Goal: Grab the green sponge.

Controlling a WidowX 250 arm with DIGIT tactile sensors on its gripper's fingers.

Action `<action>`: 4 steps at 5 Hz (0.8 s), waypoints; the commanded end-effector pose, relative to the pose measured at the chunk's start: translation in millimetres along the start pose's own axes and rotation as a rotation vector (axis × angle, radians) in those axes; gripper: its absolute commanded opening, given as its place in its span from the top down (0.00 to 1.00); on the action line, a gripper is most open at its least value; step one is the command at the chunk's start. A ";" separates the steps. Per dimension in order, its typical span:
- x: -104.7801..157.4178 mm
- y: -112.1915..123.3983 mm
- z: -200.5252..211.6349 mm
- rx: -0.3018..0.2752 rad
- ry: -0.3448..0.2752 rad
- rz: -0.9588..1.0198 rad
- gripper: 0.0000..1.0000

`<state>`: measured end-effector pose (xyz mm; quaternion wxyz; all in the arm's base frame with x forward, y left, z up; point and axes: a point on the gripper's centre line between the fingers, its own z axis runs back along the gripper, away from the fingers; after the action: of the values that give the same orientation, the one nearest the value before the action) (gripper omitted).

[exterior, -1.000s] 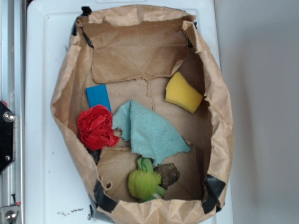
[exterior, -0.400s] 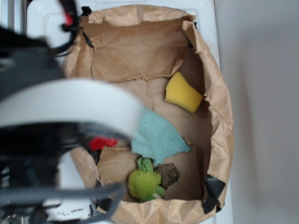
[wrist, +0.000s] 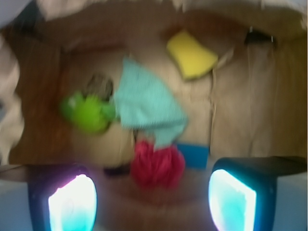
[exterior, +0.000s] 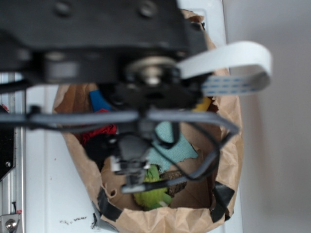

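Swinging in since 0.4 s ago, the arm now covers most of the paper bag [exterior: 228,145]. Its tool [wrist: 153,197] hangs open — 2 fingers [wrist: 72,202] wide apart, empty — while the green sponge [wrist: 89,113] lies beyond them, left, beside the teal cloth [wrist: 147,103].

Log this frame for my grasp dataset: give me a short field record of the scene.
container: brown paper bag, open at the top
target: green sponge, lying free on the bag floor
neighbours: teal cloth beside the target, dark lump, red crumpled item, blue block, yellow sponge
hand: open, above the bag, holding nothing
image quality: wrist view blurred
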<state>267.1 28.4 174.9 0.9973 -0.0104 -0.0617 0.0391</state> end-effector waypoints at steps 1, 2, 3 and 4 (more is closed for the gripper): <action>21.9 7.6 -14.8 -0.009 -0.084 0.030 0.00; 27.6 7.6 -20.7 0.002 -0.118 0.059 0.00; 27.6 7.6 -20.7 0.002 -0.118 0.059 0.00; 27.6 7.6 -20.7 0.002 -0.118 0.059 0.00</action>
<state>294.4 31.3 148.8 0.9922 -0.0131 -0.1076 0.0618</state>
